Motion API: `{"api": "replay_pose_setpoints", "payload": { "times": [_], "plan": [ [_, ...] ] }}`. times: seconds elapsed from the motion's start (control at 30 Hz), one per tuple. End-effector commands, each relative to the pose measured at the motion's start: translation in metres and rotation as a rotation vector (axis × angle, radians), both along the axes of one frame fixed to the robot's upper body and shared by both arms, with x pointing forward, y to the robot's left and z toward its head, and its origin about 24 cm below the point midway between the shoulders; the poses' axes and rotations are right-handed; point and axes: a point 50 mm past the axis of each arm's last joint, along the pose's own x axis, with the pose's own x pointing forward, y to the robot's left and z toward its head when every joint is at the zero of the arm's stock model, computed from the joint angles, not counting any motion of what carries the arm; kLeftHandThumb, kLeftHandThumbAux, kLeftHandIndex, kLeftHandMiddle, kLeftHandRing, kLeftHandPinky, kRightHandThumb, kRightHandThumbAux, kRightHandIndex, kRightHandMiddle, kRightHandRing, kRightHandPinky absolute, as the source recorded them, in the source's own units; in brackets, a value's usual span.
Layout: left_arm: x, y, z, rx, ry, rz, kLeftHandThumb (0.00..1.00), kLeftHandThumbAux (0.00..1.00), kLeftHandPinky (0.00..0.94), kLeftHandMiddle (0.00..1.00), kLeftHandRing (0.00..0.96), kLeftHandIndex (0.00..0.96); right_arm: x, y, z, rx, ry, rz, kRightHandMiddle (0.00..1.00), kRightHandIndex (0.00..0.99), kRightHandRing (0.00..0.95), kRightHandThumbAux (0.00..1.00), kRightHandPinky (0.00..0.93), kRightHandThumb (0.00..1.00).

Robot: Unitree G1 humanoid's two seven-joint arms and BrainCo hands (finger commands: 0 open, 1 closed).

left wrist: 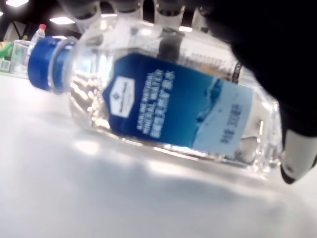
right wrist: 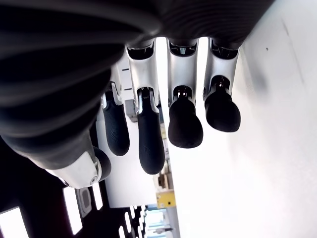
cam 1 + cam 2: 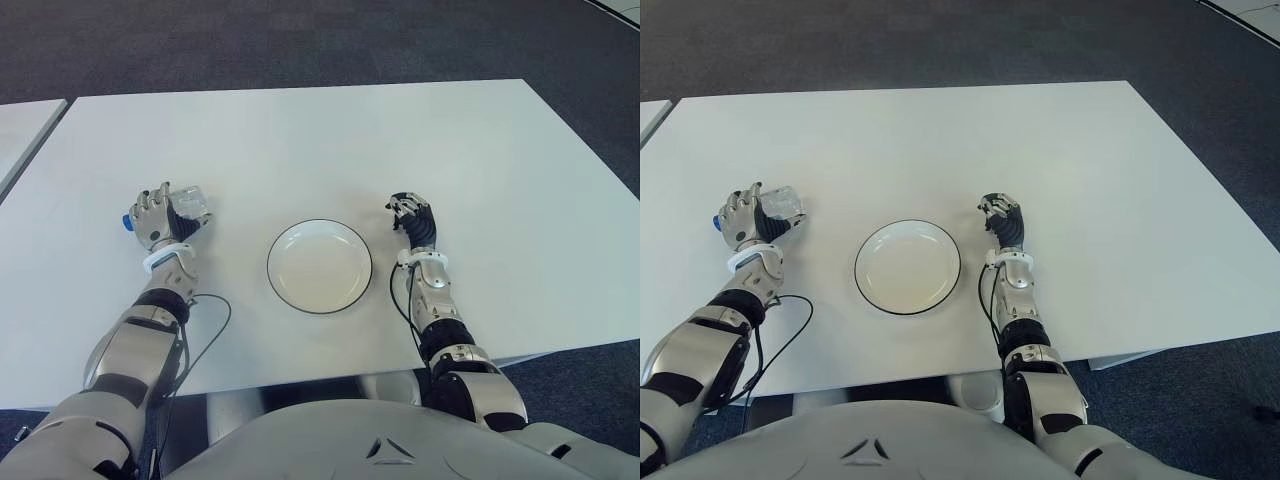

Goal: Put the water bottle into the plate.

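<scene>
A clear water bottle with a blue cap and blue label lies on its side on the white table, left of the plate. My left hand is curled around it, fingers over the top and thumb near its base. The cap points to the left, out of the hand. An empty white plate with a dark rim sits in the middle near the front edge. My right hand shows just right of the plate, its fingers loosely bent and holding nothing.
A second white table stands at the far left across a narrow gap. Dark carpet surrounds the tables. A black cable loops beside my left forearm. The table's front edge runs well behind both wrists.
</scene>
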Motion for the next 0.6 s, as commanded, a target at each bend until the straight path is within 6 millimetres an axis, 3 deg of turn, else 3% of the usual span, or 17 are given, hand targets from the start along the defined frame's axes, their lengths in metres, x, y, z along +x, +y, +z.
{"api": "replay_pose_setpoints", "payload": {
  "times": [0.03, 0.13, 0.23, 0.33, 0.6],
  "plan": [
    [-0.0459, -0.0117, -0.0503, -0.153, 0.266, 0.035, 0.66, 0.604, 0.4, 0.299, 0.326, 0.171, -0.0189, -0.0003, -0.029, 0.01, 0.162, -0.012, 0.56, 0.428, 0.763, 0.68, 0.749, 0.843],
    [-0.0461, -0.0115, -0.0499, -0.153, 0.257, 0.036, 0.666, 0.604, 0.432, 0.353, 0.372, 0.242, -0.0189, -0.0004, -0.0288, 0.011, 0.161, -0.01, 0.56, 0.428, 0.761, 0.68, 0.748, 0.843],
    [-0.0462, -0.0114, -0.0497, -0.154, 0.248, 0.037, 0.7, 0.667, 0.48, 0.437, 0.446, 0.363, -0.0188, -0.0006, -0.0288, 0.011, 0.16, -0.009, 0.56, 0.428, 0.76, 0.679, 0.747, 0.843],
    [-0.0466, -0.0107, -0.0489, -0.152, 0.227, 0.04, 0.795, 0.667, 0.555, 0.501, 0.556, 0.386, -0.0189, -0.0007, -0.0288, 0.012, 0.158, -0.008, 0.56, 0.428, 0.759, 0.679, 0.746, 0.843],
    [-0.0469, -0.0097, -0.0491, -0.117, 0.25, 0.046, 0.843, 0.666, 0.688, 0.544, 0.695, 0.398, -0.0189, -0.001, -0.0291, 0.013, 0.161, -0.015, 0.561, 0.428, 0.76, 0.679, 0.751, 0.843]
  ]
}}
